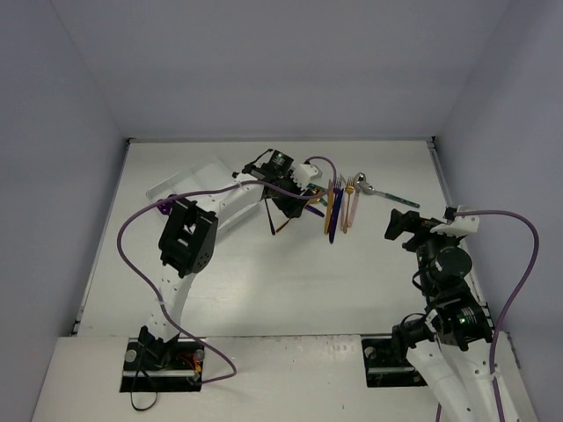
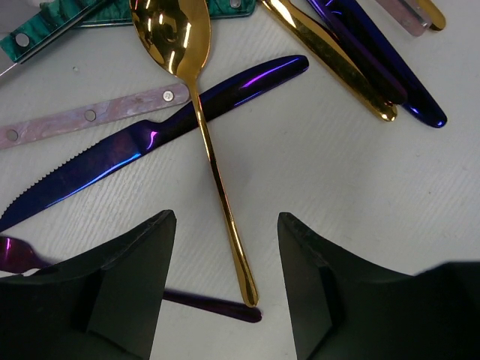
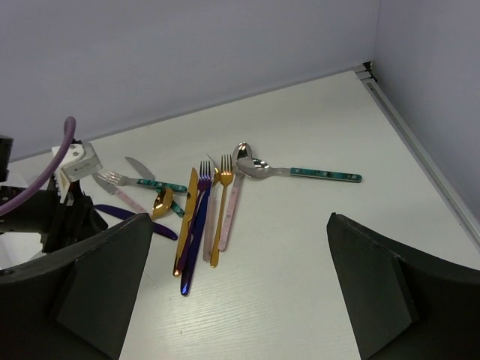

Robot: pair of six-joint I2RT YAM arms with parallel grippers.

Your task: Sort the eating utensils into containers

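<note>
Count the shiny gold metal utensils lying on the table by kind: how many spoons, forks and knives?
Shiny gold metal spoon: 1
Shiny gold metal fork: 1
Shiny gold metal knife: 1
Total: 3

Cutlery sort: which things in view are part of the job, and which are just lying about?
Part of the job: gold spoon, blue knife, pink-handled knife, gold fork, teal-handled spoon, white tray.
Not part of it: purple cable, which is arm wiring and not loose clutter.
</note>
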